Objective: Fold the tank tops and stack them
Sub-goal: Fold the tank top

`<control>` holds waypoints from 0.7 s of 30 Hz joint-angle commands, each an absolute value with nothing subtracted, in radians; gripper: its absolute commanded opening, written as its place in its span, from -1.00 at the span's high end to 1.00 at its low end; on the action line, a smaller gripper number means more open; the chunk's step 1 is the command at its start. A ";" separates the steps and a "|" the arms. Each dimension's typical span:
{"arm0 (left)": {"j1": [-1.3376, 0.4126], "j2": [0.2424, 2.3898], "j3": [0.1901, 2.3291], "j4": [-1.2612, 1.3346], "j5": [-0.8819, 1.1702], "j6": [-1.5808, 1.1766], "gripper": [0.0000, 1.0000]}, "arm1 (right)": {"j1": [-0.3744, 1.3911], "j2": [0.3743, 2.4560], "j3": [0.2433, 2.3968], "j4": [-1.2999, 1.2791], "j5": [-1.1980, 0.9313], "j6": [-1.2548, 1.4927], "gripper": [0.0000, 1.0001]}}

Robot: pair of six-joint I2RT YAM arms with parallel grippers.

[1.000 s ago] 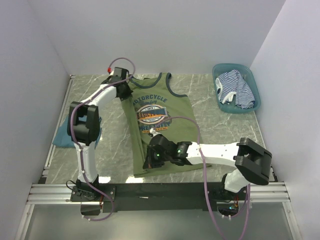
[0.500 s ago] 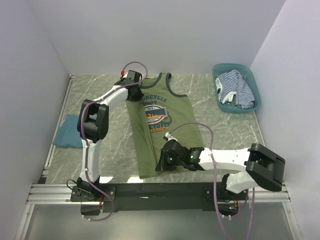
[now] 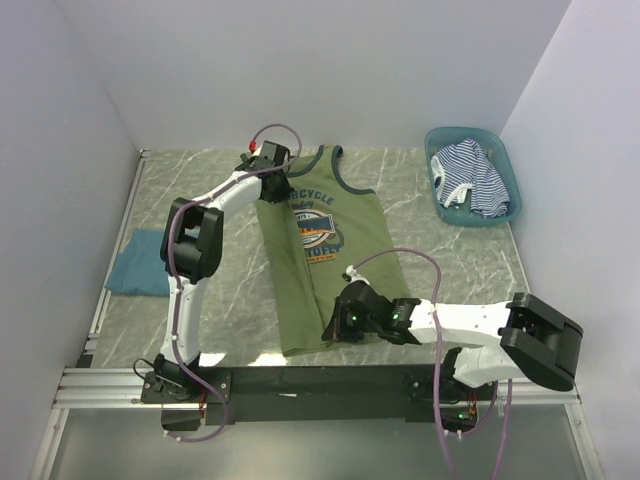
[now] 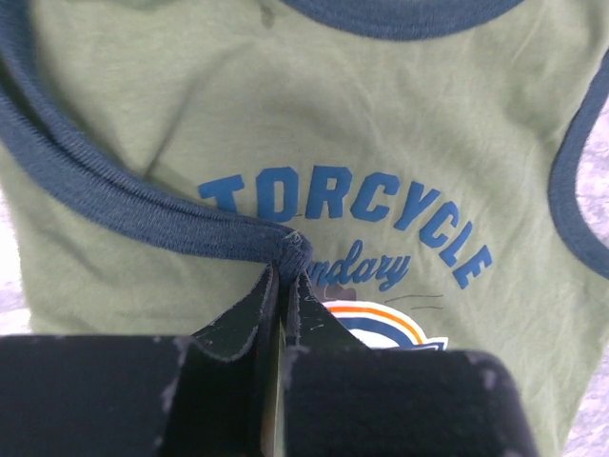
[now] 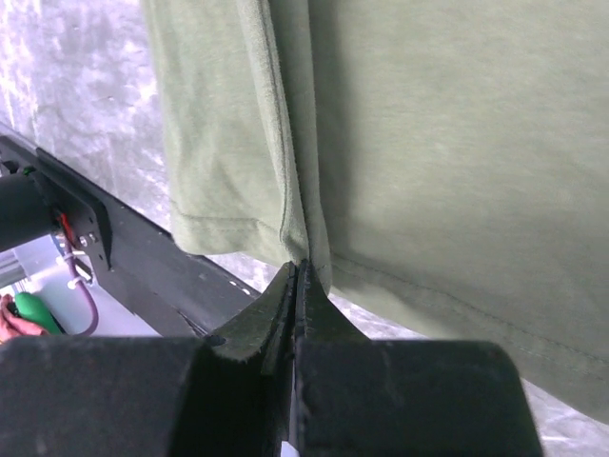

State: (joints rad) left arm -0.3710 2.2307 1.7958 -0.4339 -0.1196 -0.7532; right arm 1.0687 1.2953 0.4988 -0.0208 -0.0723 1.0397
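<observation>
The olive-green tank top (image 3: 335, 250) lies lengthwise in the middle of the table, its left side lifted and turned over toward the right. My left gripper (image 3: 272, 165) is shut on the navy armhole trim at the top's far left; up close the jaws (image 4: 284, 271) pinch the trim just below the big blue lettering (image 4: 381, 205). My right gripper (image 3: 335, 322) is shut on the bottom hem, where a fold of olive cloth (image 5: 457, 143) runs into the closed jaws (image 5: 297, 271). A teal-blue tank top (image 3: 140, 262) lies folded at the left. The striped tank top (image 3: 468, 180) sits in the basket.
The teal plastic basket (image 3: 508, 165) stands at the back right by the wall. A black rail (image 3: 320, 382) runs along the near table edge under the arms. White walls close in the left, back and right sides.
Both grippers have moved right, carrying the olive top's left edge with them. The left flap has come further over the graphic. The basket and the teal top have not moved.
</observation>
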 commanded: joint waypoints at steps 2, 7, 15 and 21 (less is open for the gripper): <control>-0.382 2.244 1.830 -0.351 -0.078 -0.738 0.63 | 1.068 1.237 0.471 -0.032 -0.052 1.068 0.92; -0.390 2.201 1.786 -0.289 -0.071 -0.718 0.04 | 1.068 1.125 0.460 -0.148 0.047 1.088 0.15; -0.319 2.071 1.651 -0.255 -0.132 -0.773 -0.03 | 1.153 1.132 0.644 -0.319 0.207 1.025 0.02; -0.304 2.083 1.631 -0.258 -0.100 -0.761 0.32 | 1.195 1.475 0.883 -0.325 0.189 0.924 0.08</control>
State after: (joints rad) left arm -0.2993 2.1227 1.6493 -0.2871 -0.1032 -0.7567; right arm 1.1835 1.3655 0.8143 -0.3103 0.1596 0.9955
